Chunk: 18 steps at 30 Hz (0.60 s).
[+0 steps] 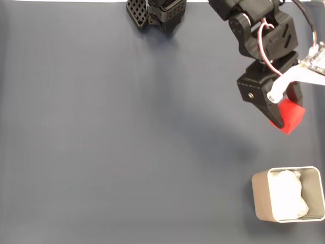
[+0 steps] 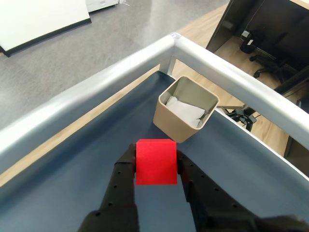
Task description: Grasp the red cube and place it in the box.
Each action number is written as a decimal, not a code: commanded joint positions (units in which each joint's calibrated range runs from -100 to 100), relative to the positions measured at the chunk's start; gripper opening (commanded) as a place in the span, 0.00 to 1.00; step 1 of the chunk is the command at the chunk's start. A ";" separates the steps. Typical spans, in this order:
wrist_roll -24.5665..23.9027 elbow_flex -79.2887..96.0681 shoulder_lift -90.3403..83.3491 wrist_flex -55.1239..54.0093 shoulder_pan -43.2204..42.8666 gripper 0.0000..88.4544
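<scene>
The red cube [image 1: 291,115] hangs above the dark mat at the right of the fixed view, clamped between the black fingers of my gripper [image 1: 282,116]. The wrist view shows the red cube [image 2: 155,161] squeezed between both fingers, with my gripper [image 2: 155,162] shut on it. The beige box [image 1: 261,197] with white lumpy padding stands at the lower right of the fixed view, below the cube and apart from it. Ahead of the cube in the wrist view stands the box [image 2: 171,120], near the table's corner.
A dark blue-grey mat [image 1: 127,132] covers the table. A black perforated part [image 1: 136,12] of the arm's base stands at the top edge. In the wrist view a metal rail [image 2: 212,63] frames the table's corner right behind the box, with floor and office chairs beyond.
</scene>
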 commanded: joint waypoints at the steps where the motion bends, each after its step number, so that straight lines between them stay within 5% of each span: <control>1: -0.78 -8.30 2.16 0.07 1.55 0.04; 18: 0.34 -28.83 16.97 0.97 6.16 0.04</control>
